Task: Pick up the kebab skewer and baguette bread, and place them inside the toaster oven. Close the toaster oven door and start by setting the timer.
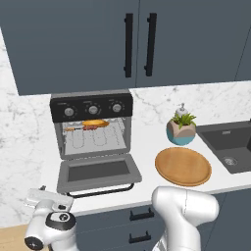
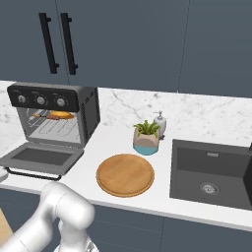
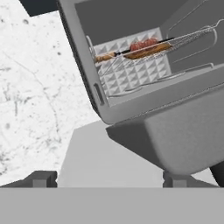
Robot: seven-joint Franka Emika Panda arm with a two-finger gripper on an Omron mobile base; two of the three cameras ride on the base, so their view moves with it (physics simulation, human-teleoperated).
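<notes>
The toaster oven [image 1: 91,128] [image 2: 49,115] stands on the counter with its door [image 1: 98,171] [image 2: 42,157] dropped flat open. On its upper wire rack lie the golden baguette bread [image 1: 95,123] [image 2: 60,114] [image 3: 151,50] and the kebab skewer [image 1: 77,128] [image 2: 38,116] [image 3: 141,44], side by side. My gripper [image 1: 43,194] [image 3: 107,179] hangs low in front of the counter, below and left of the door's front left corner. It is open, with nothing between its fingertips [image 3: 41,178]. The hand view looks into the open oven.
A round wooden plate [image 1: 183,165] [image 2: 125,174] lies right of the oven. Behind it stand a potted plant [image 1: 181,128] [image 2: 146,138] and a soap dispenser [image 2: 159,122]. A dark sink [image 1: 230,144] [image 2: 211,172] is at the far right. Cabinets hang above, drawers [image 1: 139,225] sit below.
</notes>
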